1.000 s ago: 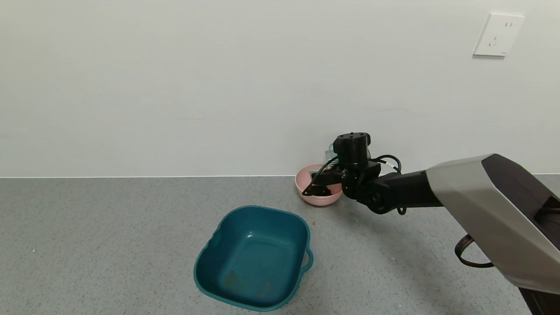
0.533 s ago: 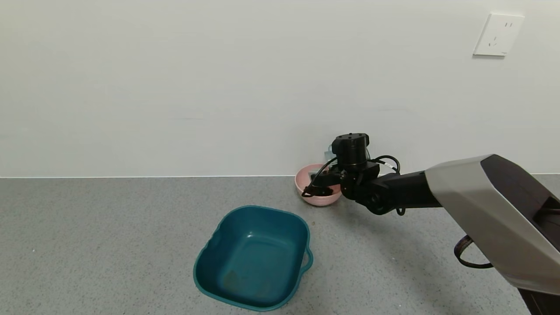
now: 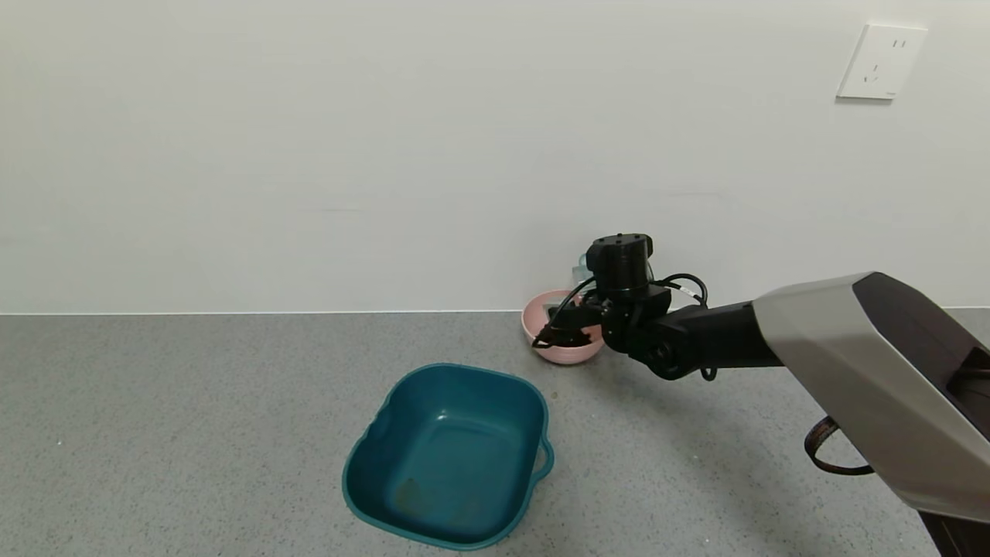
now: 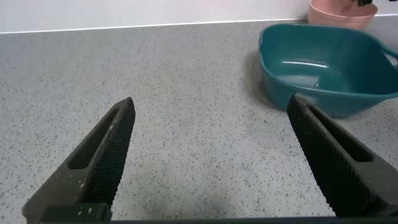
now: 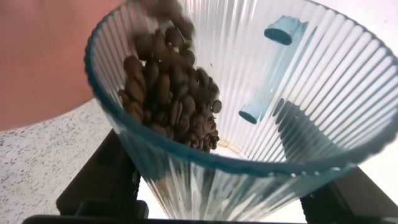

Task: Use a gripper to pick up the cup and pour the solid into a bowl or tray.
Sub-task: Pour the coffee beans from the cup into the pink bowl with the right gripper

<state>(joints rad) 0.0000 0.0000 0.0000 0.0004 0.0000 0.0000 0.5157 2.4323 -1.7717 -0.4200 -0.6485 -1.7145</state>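
My right gripper (image 3: 567, 331) hangs over the pale pink bowl (image 3: 541, 340) by the back wall. It is shut on the ribbed blue-teal cup (image 5: 298, 93), which lies tilted toward the bowl (image 5: 43, 50). Only a sliver of the cup (image 3: 579, 272) shows behind the wrist module in the head view. The dark brown pellets (image 5: 171, 99) are heaped against the cup's low side, up to its rim. The gripper's black fingers (image 5: 99, 180) flank the cup. My left gripper (image 4: 211, 149) is open and empty, well above the counter on the left.
A dark teal tub with a handle (image 3: 452, 456) stands on the grey counter in front of the bowl, also in the left wrist view (image 4: 323, 62). A white wall runs right behind the bowl. A single pellet (image 3: 554, 395) lies by the tub.
My right wrist has stayed over the pink bowl, with the cup still in it. The tub and bowl have not moved.
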